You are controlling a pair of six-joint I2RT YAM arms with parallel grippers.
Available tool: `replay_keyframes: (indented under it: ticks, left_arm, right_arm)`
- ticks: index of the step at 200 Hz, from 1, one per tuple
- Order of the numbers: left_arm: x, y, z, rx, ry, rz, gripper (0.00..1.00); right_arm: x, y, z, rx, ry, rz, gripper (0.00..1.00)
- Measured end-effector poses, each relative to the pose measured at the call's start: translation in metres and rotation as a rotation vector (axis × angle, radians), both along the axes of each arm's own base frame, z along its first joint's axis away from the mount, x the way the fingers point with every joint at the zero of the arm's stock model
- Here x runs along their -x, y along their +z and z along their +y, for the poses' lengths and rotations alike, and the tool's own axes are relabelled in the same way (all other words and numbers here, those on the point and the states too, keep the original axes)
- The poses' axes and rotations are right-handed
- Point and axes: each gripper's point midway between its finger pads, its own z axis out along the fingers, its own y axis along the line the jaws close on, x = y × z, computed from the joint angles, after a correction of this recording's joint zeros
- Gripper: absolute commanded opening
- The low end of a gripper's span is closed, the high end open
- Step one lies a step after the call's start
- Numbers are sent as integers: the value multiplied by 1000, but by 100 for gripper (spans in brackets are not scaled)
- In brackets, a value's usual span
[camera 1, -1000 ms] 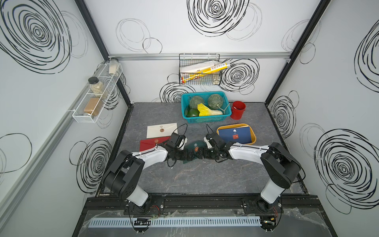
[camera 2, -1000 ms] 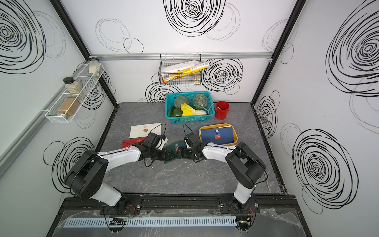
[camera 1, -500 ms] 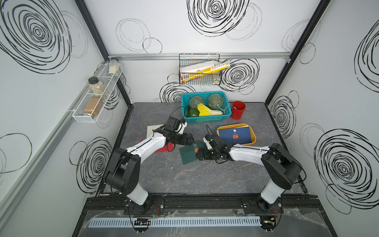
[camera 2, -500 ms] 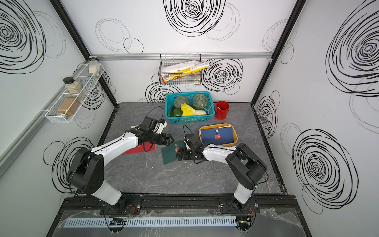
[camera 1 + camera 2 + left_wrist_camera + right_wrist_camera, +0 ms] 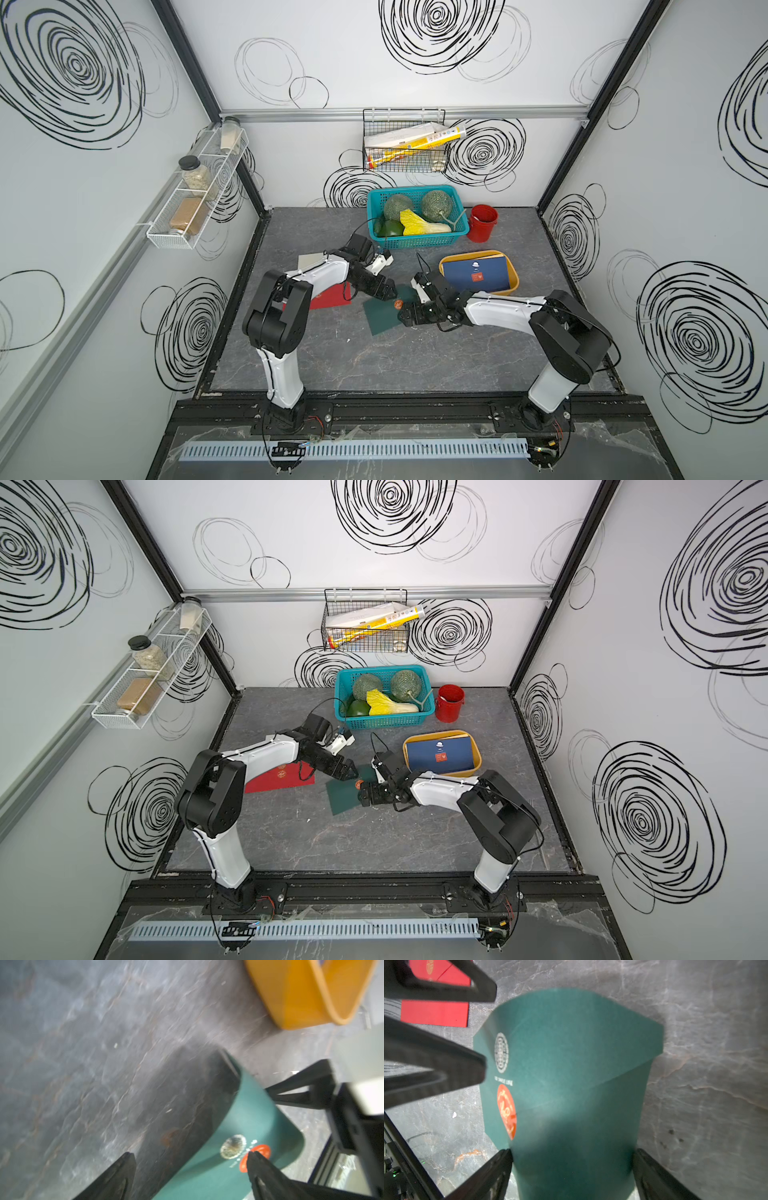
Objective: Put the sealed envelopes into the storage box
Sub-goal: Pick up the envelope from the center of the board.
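Observation:
A dark green envelope [image 5: 383,318] [image 5: 344,799] with a red seal lies mid-table, bowed upward. My right gripper [image 5: 407,314] [image 5: 572,1151] is shut on it across its width, both edges against the fingers. My left gripper [image 5: 388,292] [image 5: 190,1154] hovers open over its far edge, with one fingertip [image 5: 254,1159] near the red seal. The orange-yellow storage box [image 5: 513,279] [image 5: 478,759] stands just right of the grippers and holds a navy envelope [image 5: 476,272]. A red envelope [image 5: 329,297] [image 5: 436,1012] lies flat to the left. A white envelope [image 5: 309,261] is partly hidden under the left arm.
A teal basket [image 5: 417,240] of vegetables and a small red bucket [image 5: 482,224] stand at the back, behind the box. A wire rack [image 5: 405,143] hangs on the back wall. A white shelf [image 5: 195,195] with jars is on the left wall.
The left gripper let go of the green envelope, swung back toward the white one, then turned toward the green envelope's seal. The right gripper has kept its hold and barely moved.

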Motion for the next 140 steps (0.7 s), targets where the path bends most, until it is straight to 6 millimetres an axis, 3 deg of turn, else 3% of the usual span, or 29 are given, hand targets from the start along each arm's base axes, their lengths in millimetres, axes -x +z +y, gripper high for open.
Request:
replay_keyframes:
  ticks: [27, 78, 140]
  left_arm:
    - [-2, 14, -16, 93, -90, -23, 87]
    - [15, -10, -19, 124, -144, 61, 85]
    - [26, -7, -26, 159, -203, 69, 72]
  right_arm:
    - [-1, 0, -2, 20, 16, -14, 94]
    - [0, -2, -5, 45, 42, -30, 94]
    - [0, -3, -7, 65, 67, -44, 94]
